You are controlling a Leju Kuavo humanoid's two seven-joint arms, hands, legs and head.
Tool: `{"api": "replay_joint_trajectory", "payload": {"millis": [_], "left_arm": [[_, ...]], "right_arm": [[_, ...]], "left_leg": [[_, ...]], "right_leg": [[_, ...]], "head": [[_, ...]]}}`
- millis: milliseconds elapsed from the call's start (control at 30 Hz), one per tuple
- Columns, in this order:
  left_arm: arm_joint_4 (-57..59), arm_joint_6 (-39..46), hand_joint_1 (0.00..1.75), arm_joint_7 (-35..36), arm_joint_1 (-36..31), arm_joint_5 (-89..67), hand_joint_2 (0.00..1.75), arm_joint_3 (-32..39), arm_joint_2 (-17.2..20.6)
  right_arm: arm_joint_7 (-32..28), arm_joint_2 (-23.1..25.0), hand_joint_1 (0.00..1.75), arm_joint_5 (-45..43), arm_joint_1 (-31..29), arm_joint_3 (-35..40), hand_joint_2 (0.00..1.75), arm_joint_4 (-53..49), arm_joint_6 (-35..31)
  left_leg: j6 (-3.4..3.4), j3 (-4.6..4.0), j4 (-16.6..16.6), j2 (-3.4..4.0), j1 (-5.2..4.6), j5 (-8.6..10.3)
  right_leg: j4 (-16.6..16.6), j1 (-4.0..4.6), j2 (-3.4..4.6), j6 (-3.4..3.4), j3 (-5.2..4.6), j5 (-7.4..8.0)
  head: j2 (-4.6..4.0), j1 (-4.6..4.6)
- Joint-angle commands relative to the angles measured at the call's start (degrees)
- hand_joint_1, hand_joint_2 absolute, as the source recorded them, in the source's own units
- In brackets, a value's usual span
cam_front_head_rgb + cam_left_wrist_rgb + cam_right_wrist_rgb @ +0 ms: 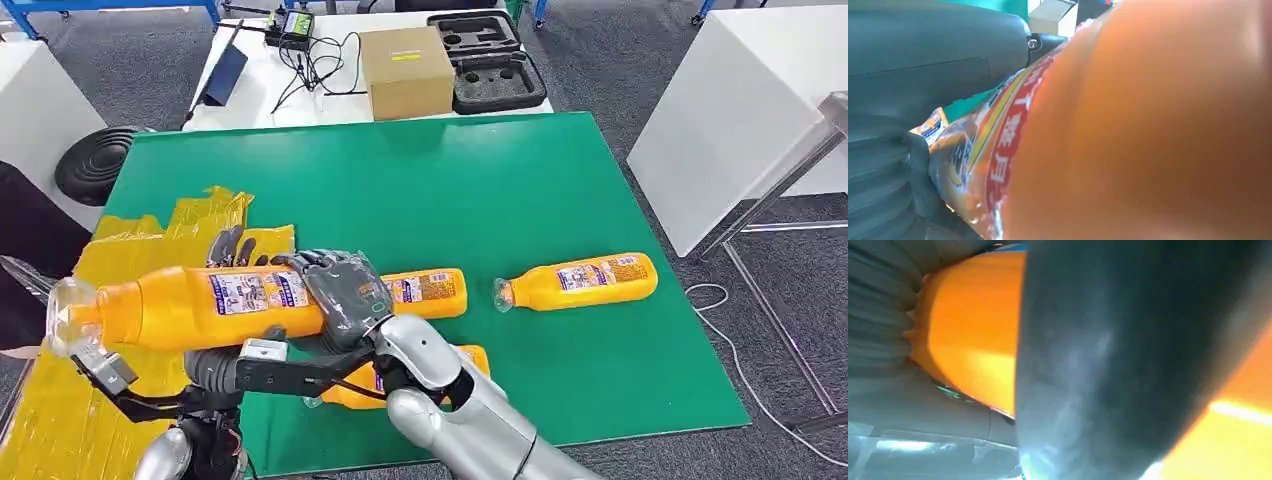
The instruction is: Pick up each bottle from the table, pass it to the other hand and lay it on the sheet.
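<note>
Both hands are holding one orange bottle [200, 300] lying level in the air above the near left part of the green table [420, 190], over the edge of the yellow sheet [60, 420]. The right hand [345, 295] is wrapping its fingers over the bottle's base end, and the left hand [230, 250] is cradling its middle from beneath. Three more bottles are lying on the table: one [430, 290] just behind the right hand, one [580, 280] farther right, one [470, 360] under the right arm.

An orange bottle [190, 300] lies sideways in both hands — right hand [345, 295] over its body, left hand [225, 368] beneath, clear cap leftward.
</note>
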Motion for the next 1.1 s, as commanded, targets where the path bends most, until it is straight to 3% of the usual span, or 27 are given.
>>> {"api": "replay_joint_trajectory", "payload": {"millis": [33, 300, 333, 367, 600, 733, 1000, 1100], "left_arm": [[2.4, -0.5, 0.0, 0.0, -4.2, 0.0, 1.75, -0.3, -0.6], [0.0, -2.7, 0.03, -0.7, -1.3, 7.5, 1.75, 0.3, -1.2], [-0.6, -3.1, 1.27, -0.9, -0.6, 8.5, 1.75, 0.3, -1.3], [-1.2, -3.5, 1.75, -0.9, 0.1, 9.7, 1.75, 0.3, -1.4], [-1.7, -3.7, 1.75, -0.8, 0.9, 10.5, 1.75, 0.2, -1.5], [-1.6, -4.5, 1.75, -0.7, 1.1, 12.6, 1.75, -0.5, -1.8], [-2.3, -5.9, 1.75, -1.2, 3.8, 14.5, 1.75, -1.4, -1.6], [-3.4, -5.7, 1.75, -2.2, 5.0, 14.3, 1.75, -1.1, -1.5]], "right_arm": [[0.0, -5.8, 1.75, 0.2, 4.8, 5.2, 1.75, -4.2, 0.8], [-0.4, -6.0, 1.75, 1.1, 11.2, 4.9, 1.75, -3.4, -0.5], [-0.8, -6.0, 1.75, 1.0, 11.8, 5.0, 1.75, -3.1, -0.7], [-1.2, -6.0, 1.75, 0.6, 12.4, 5.2, 1.75, -2.4, -1.1], [-1.6, -5.9, 1.75, 0.3, 12.8, 5.2, 1.75, -1.9, -1.6], [-5.9, -7.7, 1.75, -3.7, 9.1, 5.0, 1.75, 3.6, -2.6], [-7.9, -8.8, 1.75, -4.5, 11.5, 4.4, 1.75, 4.8, -4.3], [-6.1, -9.2, 1.75, -3.2, 15.6, 4.1, 1.75, 0.2, -8.1]], "left_leg": [[-0.06, 0.25, -0.1, -0.28, 0.04, -0.02], [-0.07, 0.32, -0.1, -0.24, 0.05, -0.05], [-0.06, 0.22, -0.1, -0.19, 0.05, -0.02], [-0.09, 0.42, -0.2, -0.26, 0.06, -0.08], [-0.07, 0.2, -0.1, -0.19, 0.05, -0.03], [-0.09, 0.34, -0.1, -0.23, 0.06, -0.04], [-0.07, 0.24, -0.1, -0.17, 0.04, -0.03], [-0.1, 0.42, -0.2, -0.23, 0.05, -0.08]], "right_leg": [[-0.1, 0.05, -0.37, -0.05, 0.35, -0.1], [-0.2, 0.07, -0.34, -0.06, 0.39, -0.1], [-0.1, 0.06, -0.28, -0.05, 0.28, -0.07], [-0.2, 0.08, -0.39, -0.08, 0.5, -0.14], [-0.1, 0.06, -0.31, -0.06, 0.23, -0.08], [-0.2, 0.08, -0.4, -0.08, 0.37, -0.1], [-0.2, 0.06, -0.3, -0.19, 0.27, 0.01], [-0.2, 0.07, -0.42, -0.22, 0.45, -0.06]], "head": [[0.0, 0.0], [0.0, 0.0], [0.0, -0.02], [0.0, 0.0], [0.0, -0.02], [0.0, -0.02], [0.0, -0.02], [0.0, -0.02]]}}
